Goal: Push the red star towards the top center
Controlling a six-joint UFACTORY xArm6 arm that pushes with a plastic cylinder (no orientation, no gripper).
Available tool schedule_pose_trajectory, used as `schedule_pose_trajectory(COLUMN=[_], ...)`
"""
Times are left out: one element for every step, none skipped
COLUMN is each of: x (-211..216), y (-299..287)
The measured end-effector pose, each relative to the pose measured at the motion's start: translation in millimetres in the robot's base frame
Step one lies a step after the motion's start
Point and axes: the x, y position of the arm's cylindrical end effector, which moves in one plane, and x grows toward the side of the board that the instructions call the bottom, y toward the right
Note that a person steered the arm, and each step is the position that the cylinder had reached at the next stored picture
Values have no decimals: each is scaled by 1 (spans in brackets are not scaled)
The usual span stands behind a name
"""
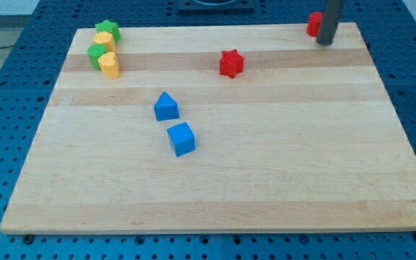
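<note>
The red star (pixel 231 63) lies on the wooden board (pixel 266 173), a little right of centre in the upper part. My tip (pixel 325 42) stands near the board's top right corner, well to the right of the star and above it. A second red block (pixel 314 23), shape unclear, sits just left of the rod at the top edge and is partly hidden by it.
A green star (pixel 107 30), a yellow block (pixel 105 41), a green block (pixel 96 55) and a yellow block (pixel 110 66) cluster at the top left. A blue pointed block (pixel 166 107) and a blue cube (pixel 181 139) lie left of centre.
</note>
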Motion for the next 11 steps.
schedule_pose_trajectory(x=[58,100,106,94,83,58,49,27,8,-7,-29], y=[-33,-116,-218,-251,-198,-184,-193,-202,-200,-200,-205])
